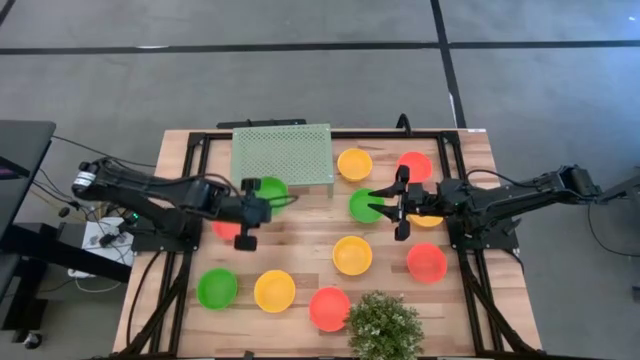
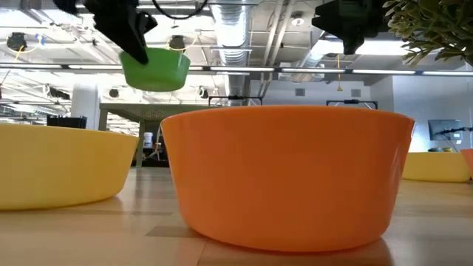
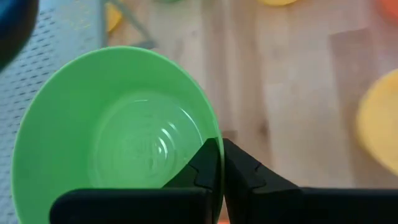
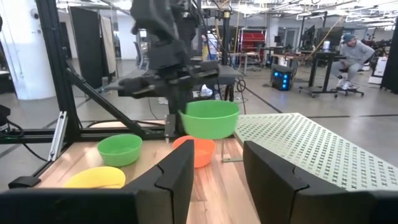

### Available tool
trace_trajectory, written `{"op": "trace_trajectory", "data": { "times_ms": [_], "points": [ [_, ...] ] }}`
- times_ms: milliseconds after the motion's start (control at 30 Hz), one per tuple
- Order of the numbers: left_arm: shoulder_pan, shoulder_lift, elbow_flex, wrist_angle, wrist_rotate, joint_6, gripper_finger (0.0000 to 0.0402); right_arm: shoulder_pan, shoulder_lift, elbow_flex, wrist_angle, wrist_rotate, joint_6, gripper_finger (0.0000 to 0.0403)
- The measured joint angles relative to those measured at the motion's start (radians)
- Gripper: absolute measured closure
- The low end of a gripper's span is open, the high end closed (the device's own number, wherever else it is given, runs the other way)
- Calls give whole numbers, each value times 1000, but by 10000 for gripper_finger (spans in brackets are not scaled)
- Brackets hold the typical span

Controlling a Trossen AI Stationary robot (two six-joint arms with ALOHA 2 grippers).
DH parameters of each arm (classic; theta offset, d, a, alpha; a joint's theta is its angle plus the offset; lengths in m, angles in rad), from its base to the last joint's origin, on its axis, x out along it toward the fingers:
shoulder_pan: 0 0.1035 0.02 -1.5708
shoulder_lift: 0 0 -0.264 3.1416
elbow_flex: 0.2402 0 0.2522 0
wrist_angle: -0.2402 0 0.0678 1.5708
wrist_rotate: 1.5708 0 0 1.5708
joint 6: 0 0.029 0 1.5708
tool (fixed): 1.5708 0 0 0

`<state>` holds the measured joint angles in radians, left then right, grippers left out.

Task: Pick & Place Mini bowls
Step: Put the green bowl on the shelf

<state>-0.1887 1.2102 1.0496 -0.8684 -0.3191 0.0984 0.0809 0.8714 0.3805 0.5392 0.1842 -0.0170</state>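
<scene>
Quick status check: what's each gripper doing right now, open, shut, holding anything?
Left gripper: shut on the rim of a green mini bowl, lifted off the table.
Right gripper: open, holding nothing, above another green bowl.

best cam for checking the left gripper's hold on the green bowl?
Left wrist view: the left gripper is shut on the green bowl rim. Low view shows the bowl lifted off the table; right wrist view shows it side-on; high view mostly hides it.
</scene>
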Motion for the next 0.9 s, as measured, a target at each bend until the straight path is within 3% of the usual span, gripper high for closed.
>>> {"op": "trace_trajectory", "data": {
  "times_ms": [367, 600, 900],
  "points": [
    [301, -56, 1, -30, 0, 107, 391, -5, 0, 0, 0, 0, 0, 270],
    [511, -91, -12, -31, 85, 107, 391, -5, 0, 0, 0, 0, 0, 269],
    [599, -89, -82, 10, 133, 167, 388, -5, 0, 0, 0, 0, -1, 269]
  ]
}}
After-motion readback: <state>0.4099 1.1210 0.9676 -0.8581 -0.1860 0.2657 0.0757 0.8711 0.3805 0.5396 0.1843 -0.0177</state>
